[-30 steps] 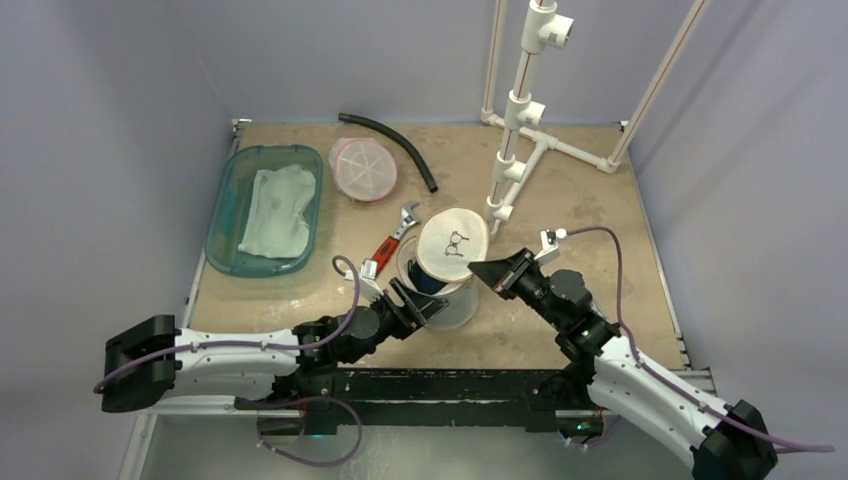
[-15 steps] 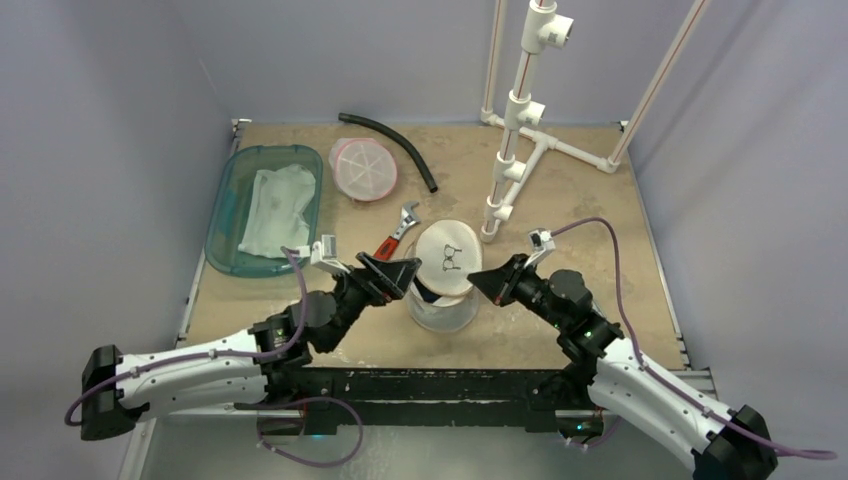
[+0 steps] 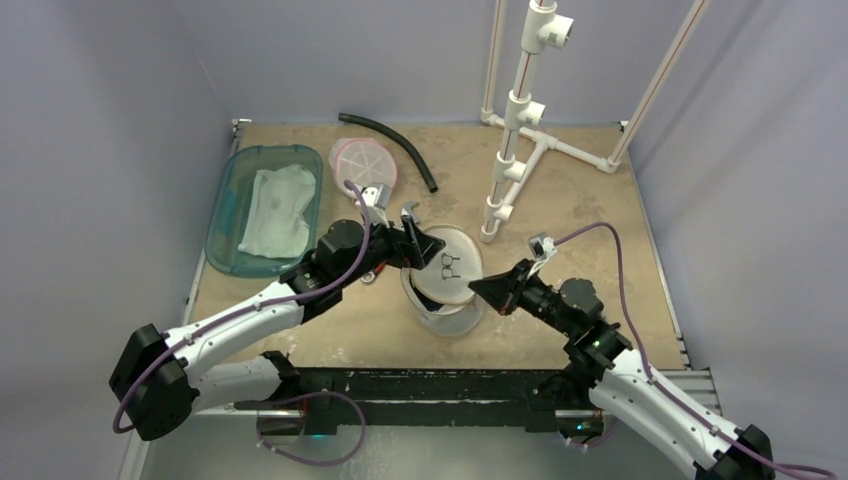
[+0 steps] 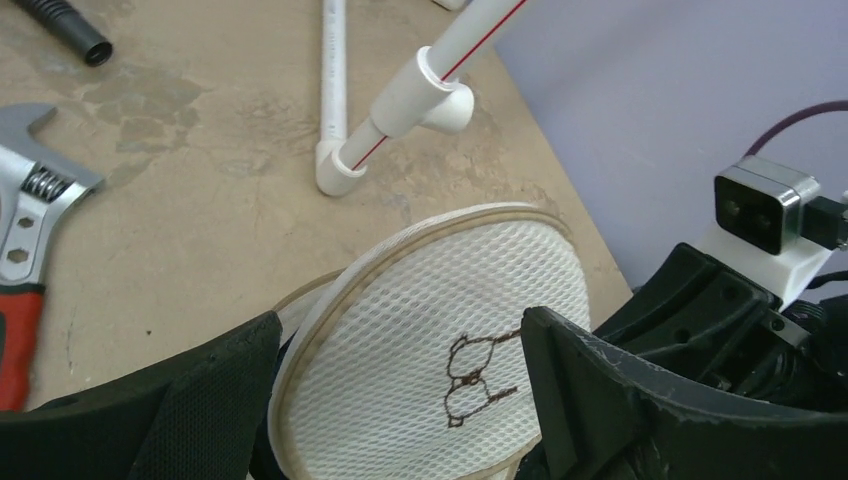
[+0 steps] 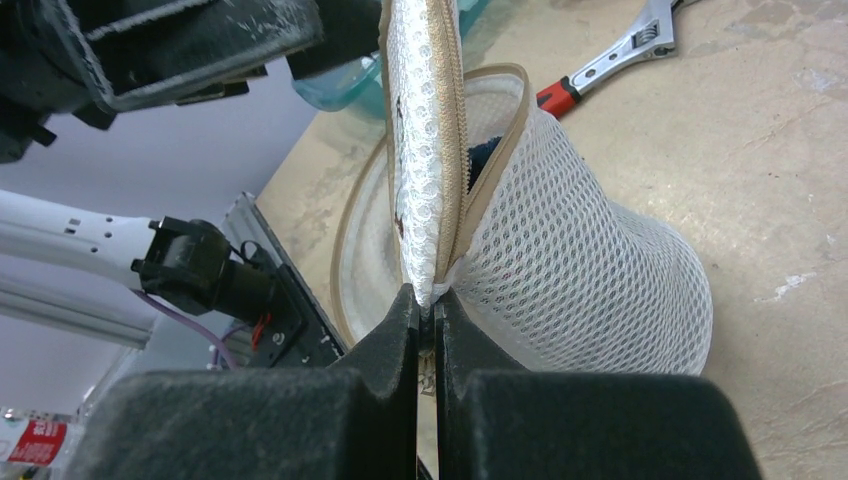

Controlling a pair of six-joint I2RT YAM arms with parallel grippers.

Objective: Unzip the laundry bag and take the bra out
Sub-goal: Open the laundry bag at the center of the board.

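Laundry bag (image 3: 447,308): mid-bench, upright, lid flap (image 3: 448,265) tilted up.
Right hand (image 3: 477,288): closed on the flap's seam, right side.
Left hand (image 3: 421,236): open, far-left of the flap, farther from the narrowed gap.
Bra (image 5: 487,152): likely the dark fabric inside.

White arm links (image 3: 230,328) with black joints (image 3: 340,240), purple cables (image 3: 598,226), small white-mounted wrist cameras (image 4: 765,205), scuffed matte black gripper fingers (image 4: 620,400)

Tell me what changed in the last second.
The left gripper swung from the near-left side of the laundry bag round to its far-left, open over the raised lid. The right gripper eased slightly nearer, staying shut on the lid's edge. Teal tub and hose unmoved.
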